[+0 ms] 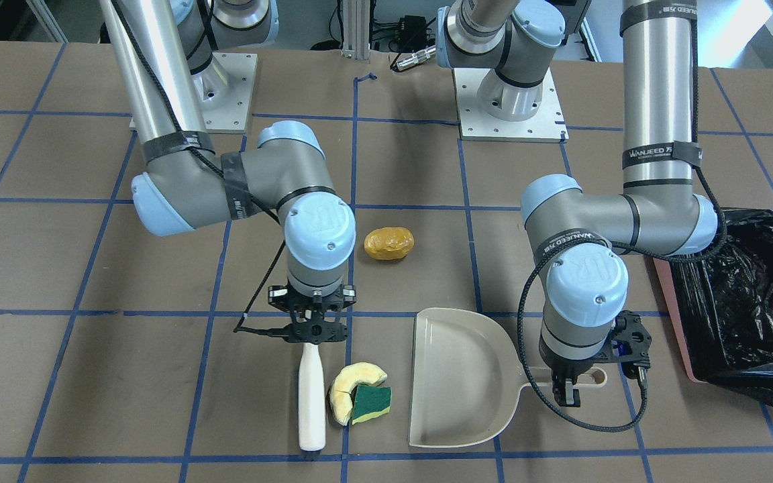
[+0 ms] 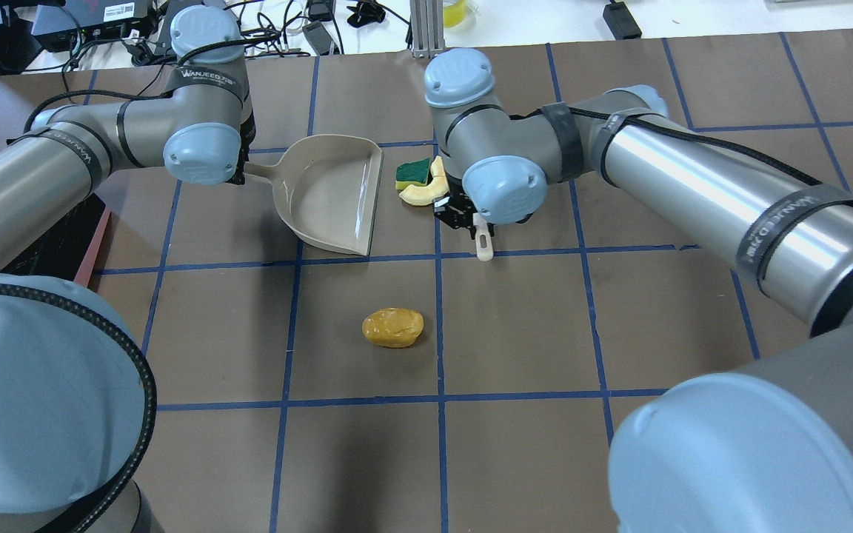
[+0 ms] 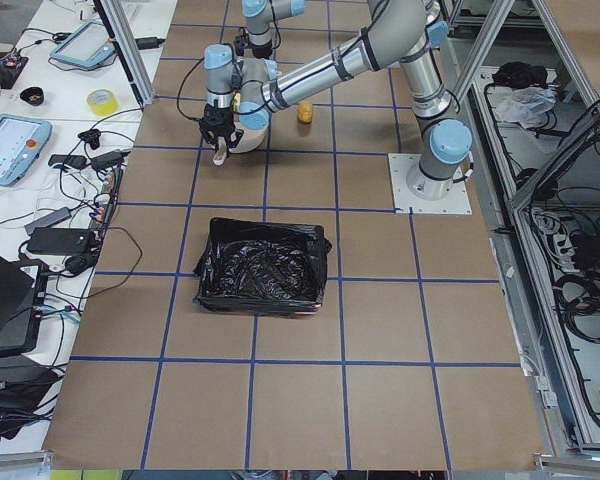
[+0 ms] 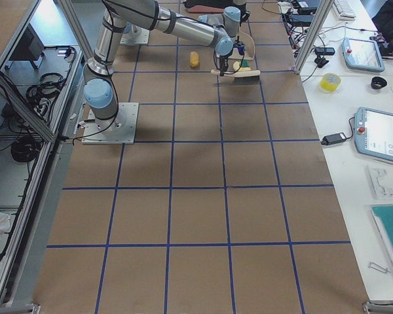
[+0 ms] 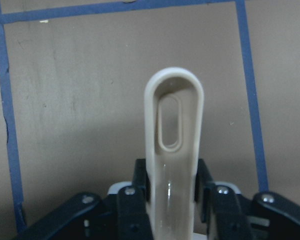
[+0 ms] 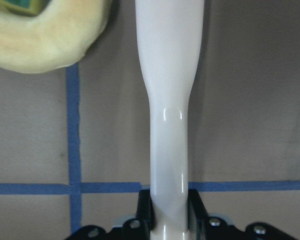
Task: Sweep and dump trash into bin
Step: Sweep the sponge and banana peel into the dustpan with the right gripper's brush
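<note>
I'm watching the left jaws clamping the dustpan (image 1: 460, 376) by its looped handle (image 5: 174, 125). In the left wrist view the fingers (image 5: 141, 180) are pressing on both sides of that handle, closed down to its width. The dustpan is lying flat on the tabletop (image 1: 91, 376), its open edge facing the robot's right, toward the brush (image 1: 311, 396).

The right jaws are gripping the brush a little in from the end of its stem, closed tight on it, with no gap showing in the right wrist view. The brush is reaching away from the robot, roughly parallel to the dustpan's open edge.

Two pieces of trash are sitting between the brush and the dustpan. The pale yellow crescent slice (image 1: 345, 389) is lying just beside the brush, with a narrow strip of tabletop showing between them. The green-and-yellow sponge block (image 1: 371, 404) is tucked into the crescent's inner curve, touching it. Both are resting short of the dustpan's open edge.

The yellow-orange potato-shaped lump (image 1: 388, 243) is lying alone nearer the robot's bases, well apart from the other two.

The pink, black-lined bin (image 1: 742, 295) is standing on the tabletop at the robot's left, beyond the dustpan's handle.
</note>
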